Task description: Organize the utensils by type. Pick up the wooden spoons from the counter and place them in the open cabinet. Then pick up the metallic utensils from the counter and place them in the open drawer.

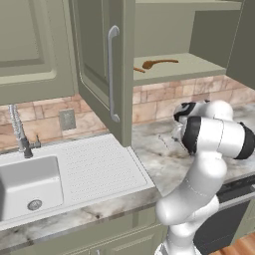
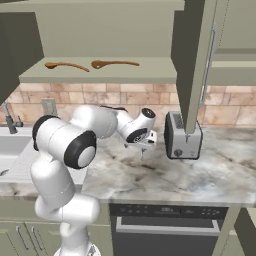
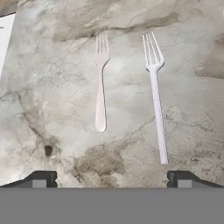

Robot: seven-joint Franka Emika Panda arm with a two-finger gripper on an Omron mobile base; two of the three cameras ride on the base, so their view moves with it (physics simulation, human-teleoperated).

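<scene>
Forks, two of them, lay side by side on the counter point(image 3: 61, 87), flat, tines pointing the same way, apart from each other. In the hand view the shorter fork point(image 3: 100, 83) sat left, the longer, thinner fork point(image 3: 155, 96) sat right, its handle reaching closer to the camera.

Largest first: the cabinet point(image 2: 100, 75) stood open, door point(image 1: 107, 69) swung out with its long silver handle point(image 1: 112, 74). Counter ran below it, marbled grey-beige. White sink point(image 1: 30, 184) with ribbed drainboard point(image 1: 99, 169) sat at the left, faucet point(image 1: 20, 132) behind it. Toaster point(image 2: 182, 135) stood on the counter under the other open door point(image 2: 197, 60), just beside the arm's wrist.

Both wooden spoons were on the cabinet shelf, lying flat, apart from each other: one spoon point(image 2: 65, 65) left, the other spoon point(image 2: 114, 63) right in the right base view.

Gripper point(image 2: 143, 150) hung over the counter, pointing down at the forks, jaws spread fully wide, holding nothing. In the hand view, the fingertips point(image 3: 41, 179) stood apart, with both forks lying in the span between them, not touched.
</scene>
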